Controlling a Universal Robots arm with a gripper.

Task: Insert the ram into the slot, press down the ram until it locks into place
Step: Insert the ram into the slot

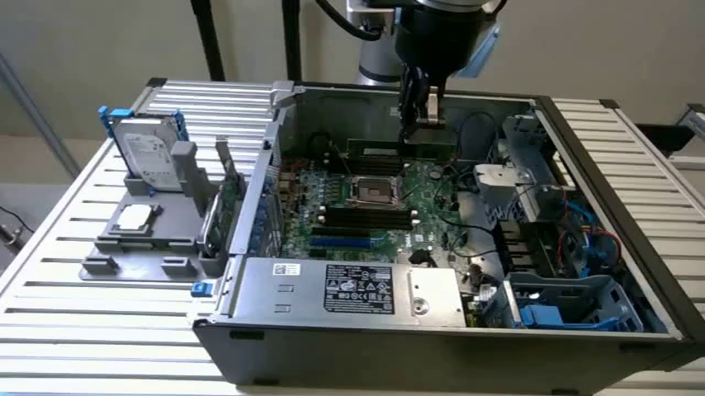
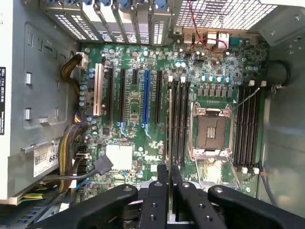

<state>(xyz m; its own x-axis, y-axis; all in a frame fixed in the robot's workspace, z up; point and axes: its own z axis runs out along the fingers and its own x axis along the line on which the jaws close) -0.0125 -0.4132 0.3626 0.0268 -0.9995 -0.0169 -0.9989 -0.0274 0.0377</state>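
A white label (image 2: 46,160) on the grey metal box (image 2: 43,71) reads "685".

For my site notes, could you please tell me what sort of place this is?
Probably a robotics lab bench for computer assembly: an open desktop PC case lies on a slatted metal table, a hard drive stands in a grey fixture, and the gripper holds the ram inside the case.

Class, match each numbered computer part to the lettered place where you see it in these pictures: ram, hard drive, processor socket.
Parts:
1. ram
2. hard drive
3. processor socket

Places:
A. outside the case, upright in a grey stand
B. between two banks of black slots
C. held between the fingers

Pairs: 1-C, 2-A, 3-B
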